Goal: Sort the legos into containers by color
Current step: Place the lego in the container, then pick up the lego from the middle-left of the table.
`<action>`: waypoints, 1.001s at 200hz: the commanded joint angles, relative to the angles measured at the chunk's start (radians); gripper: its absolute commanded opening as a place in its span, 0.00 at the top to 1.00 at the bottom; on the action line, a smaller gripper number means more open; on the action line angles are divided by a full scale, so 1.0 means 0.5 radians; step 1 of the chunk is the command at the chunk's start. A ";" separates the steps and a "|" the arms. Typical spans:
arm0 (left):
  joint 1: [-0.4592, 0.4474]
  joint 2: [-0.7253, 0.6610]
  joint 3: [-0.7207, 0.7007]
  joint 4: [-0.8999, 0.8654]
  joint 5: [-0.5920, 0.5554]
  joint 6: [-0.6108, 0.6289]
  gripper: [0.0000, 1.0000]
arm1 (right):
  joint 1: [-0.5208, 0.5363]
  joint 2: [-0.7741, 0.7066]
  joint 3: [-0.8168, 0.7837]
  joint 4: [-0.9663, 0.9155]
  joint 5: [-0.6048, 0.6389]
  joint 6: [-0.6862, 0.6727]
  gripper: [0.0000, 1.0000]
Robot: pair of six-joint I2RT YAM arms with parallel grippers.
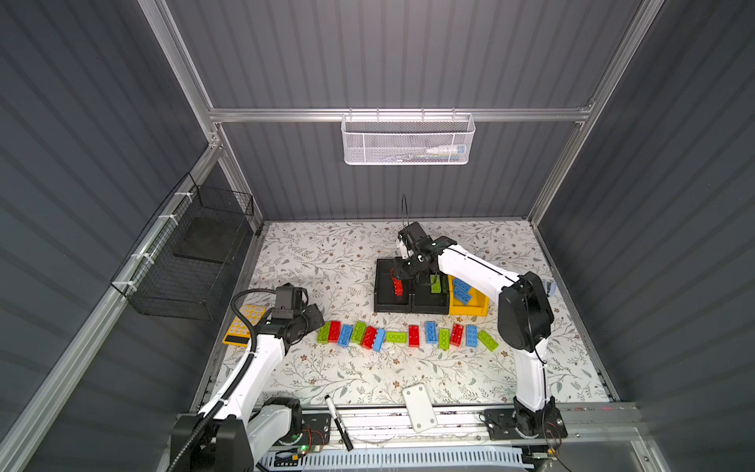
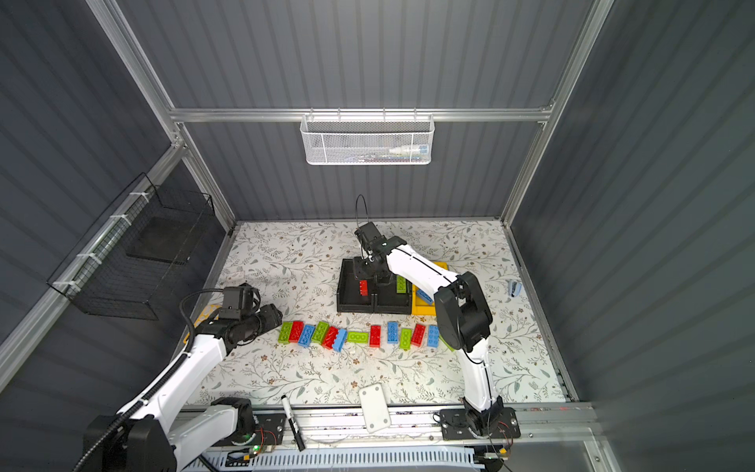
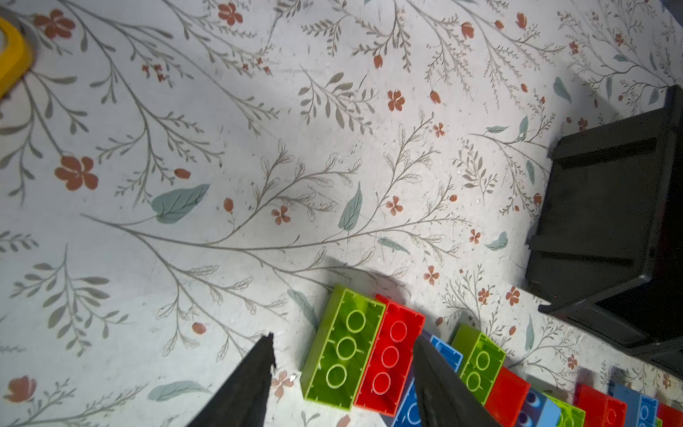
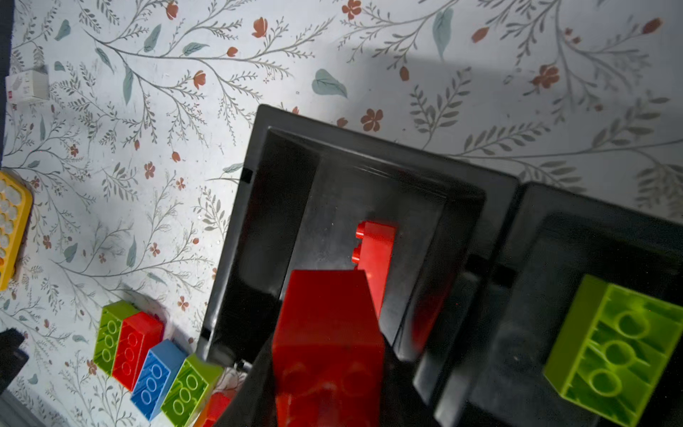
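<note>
Right gripper (image 1: 402,273) clamped on a chunky red studded plastic brick (image 4: 329,325), above a black rectangular plastic bin (image 4: 255,207).
The right wrist view shows a second red brick (image 4: 374,247) lying on that bin's floor. Left gripper (image 3: 343,337), jaws half apart and empty, stands at the end of the loose row of red, green and blue bricks (image 1: 408,336). Top views alone show the yellow bin (image 1: 470,310) holding blue bricks (image 1: 462,291).

Right gripper (image 1: 397,281) clamped, left gripper (image 3: 343,338) parted
</note>
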 commanded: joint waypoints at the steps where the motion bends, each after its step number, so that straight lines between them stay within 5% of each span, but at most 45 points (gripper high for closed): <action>1: 0.011 -0.052 -0.057 -0.055 0.041 -0.084 0.37 | 0.010 0.073 0.130 -0.044 -0.006 -0.032 0.72; 82: 0.011 0.033 -0.126 0.053 0.096 -0.122 0.37 | 0.022 0.226 0.328 -0.089 -0.017 -0.013 0.45; 200: 0.007 0.207 -0.056 0.116 0.135 -0.039 0.31 | -0.239 -0.399 -0.324 0.128 0.026 0.039 0.44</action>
